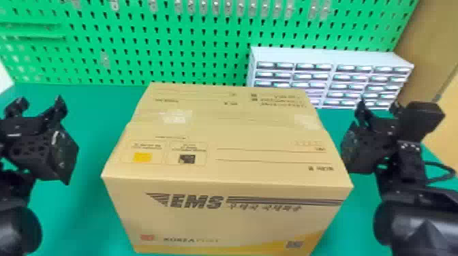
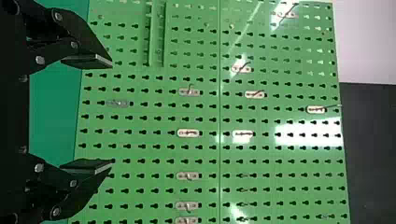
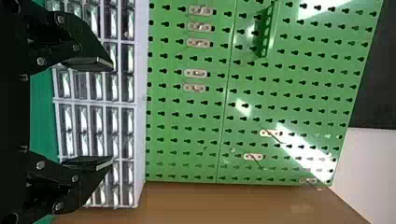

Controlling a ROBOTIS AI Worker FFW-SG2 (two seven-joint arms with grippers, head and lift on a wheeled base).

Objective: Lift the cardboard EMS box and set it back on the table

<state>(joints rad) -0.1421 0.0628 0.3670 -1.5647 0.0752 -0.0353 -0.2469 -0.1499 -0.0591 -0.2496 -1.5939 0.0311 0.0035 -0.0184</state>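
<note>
The cardboard EMS box stands on the green table, filling the middle of the head view from just above centre down to the bottom edge. Its top and the side facing the camera both show, with dark print on each. A small yellow square sits towards the left of the top, and shiny patches catch the light farther back.

At the left edge of the head view is the left gripper, apart from the box. Its two fingers are spread wide, with nothing between them; the left wrist view shows the same gap. The right gripper is at the right of the head view, near the box's right side. Its fingers are parted too, and hold nothing. A black cable loops beside the right arm, which comes in at the lower right.

Behind the box, at the upper right of the frame, is a pale cabinet of small drawers, its lower left part hidden by the box. A green pegboard spans the upper left and middle, with a row of hooks along the top edge and a narrow green ledge at the upper left. A brown surface takes the upper right corner
</note>
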